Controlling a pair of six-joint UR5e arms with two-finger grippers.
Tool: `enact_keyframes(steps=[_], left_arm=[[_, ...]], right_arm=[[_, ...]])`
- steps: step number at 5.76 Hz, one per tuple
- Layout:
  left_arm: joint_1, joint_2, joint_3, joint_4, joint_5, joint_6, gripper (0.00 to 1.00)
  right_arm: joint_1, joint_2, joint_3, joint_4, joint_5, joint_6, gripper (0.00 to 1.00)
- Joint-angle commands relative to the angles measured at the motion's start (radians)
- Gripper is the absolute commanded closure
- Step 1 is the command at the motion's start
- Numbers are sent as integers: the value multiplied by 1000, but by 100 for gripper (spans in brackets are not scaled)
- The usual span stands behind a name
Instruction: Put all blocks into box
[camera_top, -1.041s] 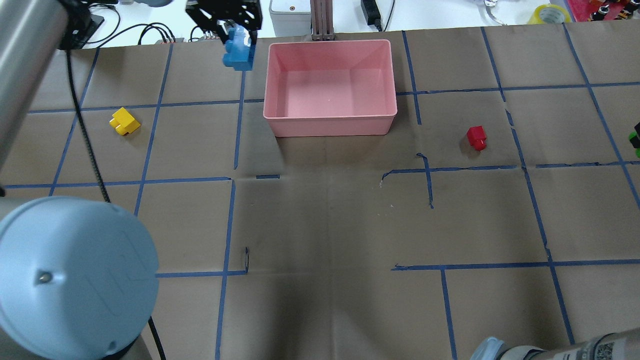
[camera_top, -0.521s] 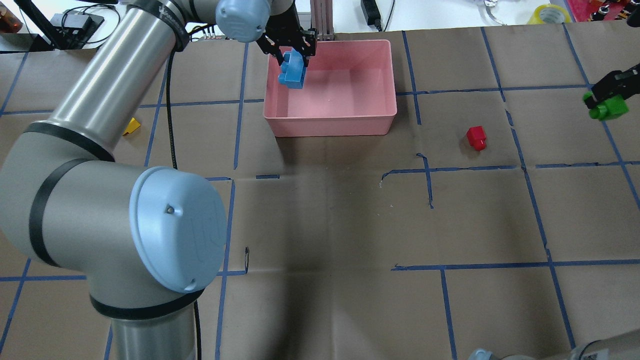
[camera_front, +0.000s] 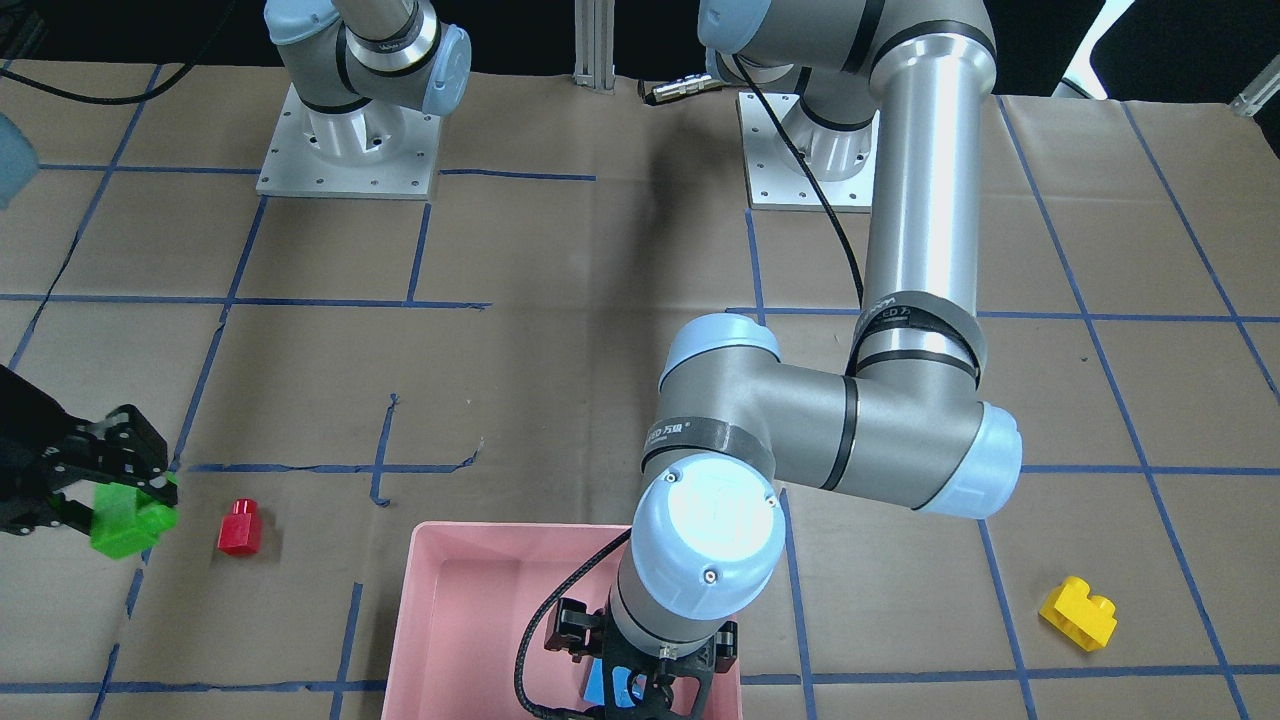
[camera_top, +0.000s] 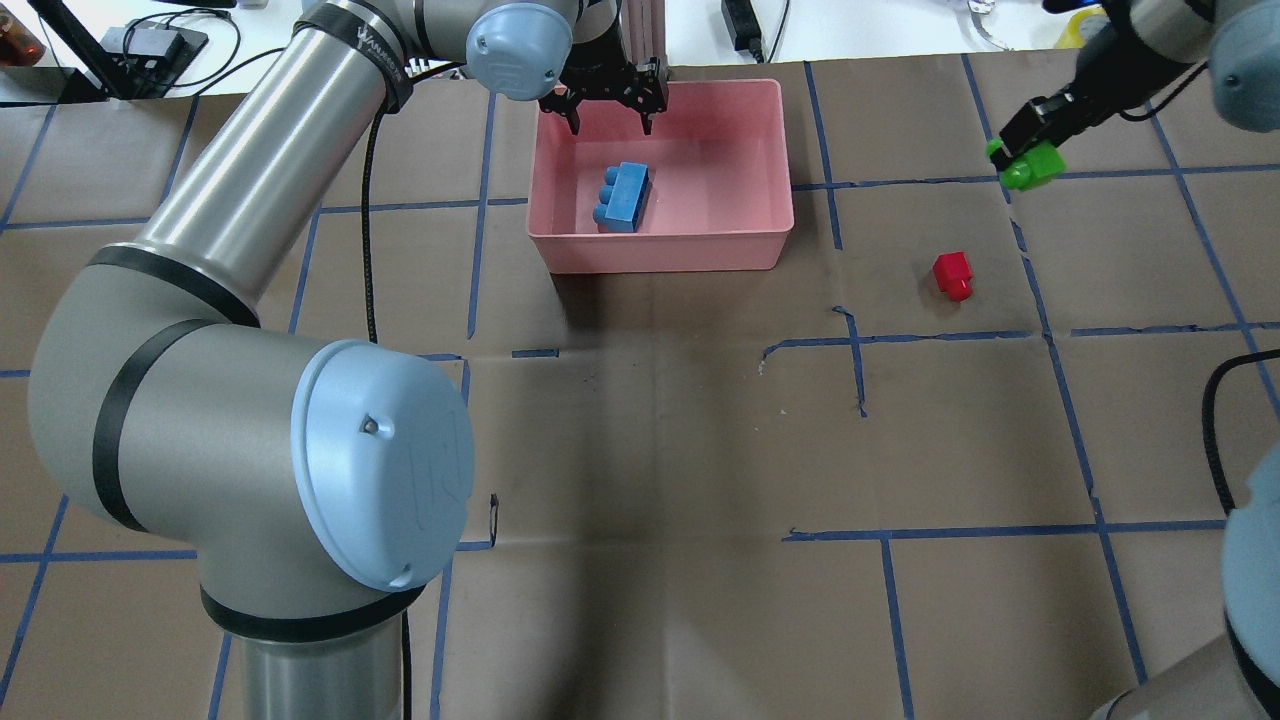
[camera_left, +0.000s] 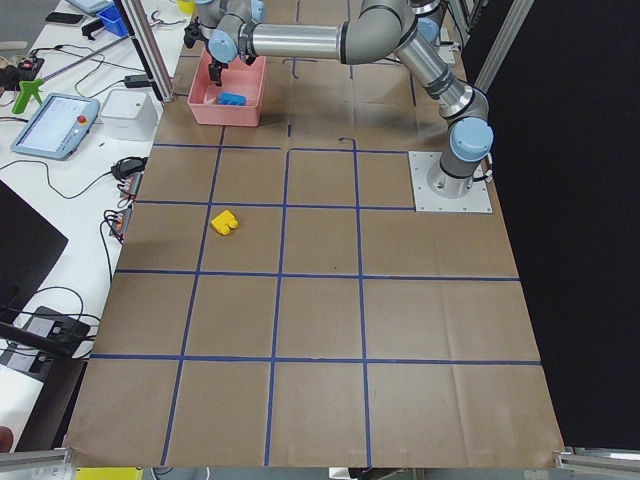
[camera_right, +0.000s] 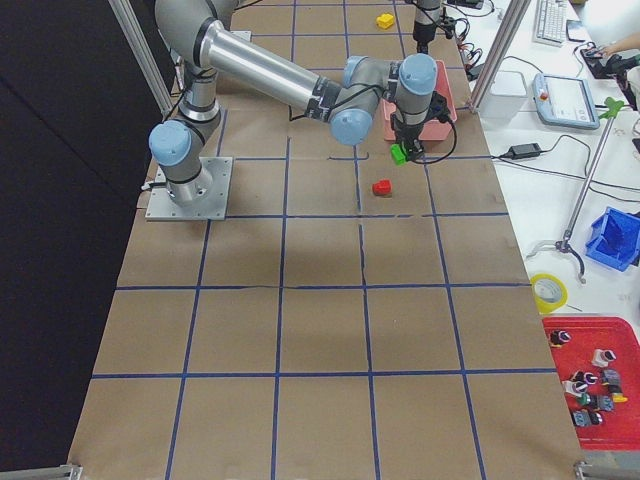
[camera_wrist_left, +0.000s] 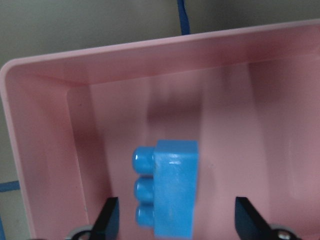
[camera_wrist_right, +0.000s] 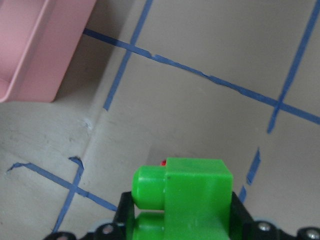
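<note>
Overhead exterior view: the paper-covered table (camera_top: 700, 450) carries the pink box (camera_top: 660, 252) near its far edge, and this box holds one thing, the blue three-stud brick (camera_top: 622, 197). That brick lies on its side on the box floor, in the half on the robot's left, close to the near wall. Its three studs point toward the robot's left, and its long axis runs roughly from the near wall to the far wall, slightly slanted.

The left gripper (camera_top: 609, 125) hangs over the far left part of the box with its fingers spread wide and nothing between them. In the left wrist-mounted view the blue brick sits below the gap between the two fingertips, touching neither.

The right gripper (camera_top: 1025, 150) is clamped on the green two-stud brick (camera_top: 1032, 168), held above the table well to the right of the box; in the right wrist-mounted view its studs point to that view's left.

The yellow two-stud brick (camera_front: 1078, 612) lies on the table well apart from the box, on the robot's left. The red one-stud brick (camera_top: 952, 275) lies on its side, stud toward the robot, between the box and the green brick.
</note>
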Motion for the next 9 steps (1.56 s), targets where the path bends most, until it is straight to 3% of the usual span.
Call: enact_keyframes(steps=[1, 2, 3, 5, 6, 7, 8, 9], left_arm=[[48, 141, -13, -107, 7, -10, 1], [134, 215, -27, -202, 5, 7, 1], [217, 258, -79, -206, 8, 51, 1], [382, 304, -154, -206, 8, 182, 1], [490, 300, -159, -208, 4, 218, 0], [571, 280, -161, -193, 8, 282, 0], [637, 248, -158, -176, 7, 275, 0], [650, 228, -164, -132, 7, 73, 0]], right_arm=[[148, 60, -129, 46, 67, 158, 95], [205, 72, -138, 43, 133, 255, 95], [286, 94, -142, 13, 166, 335, 95], [395, 240, -202, -252, 270, 490, 93], [410, 287, -267, -258, 270, 487, 82], [414, 301, -278, -276, 267, 483, 1], [414, 298, -278, -270, 261, 475, 0], [414, 290, -277, -270, 248, 474, 0]])
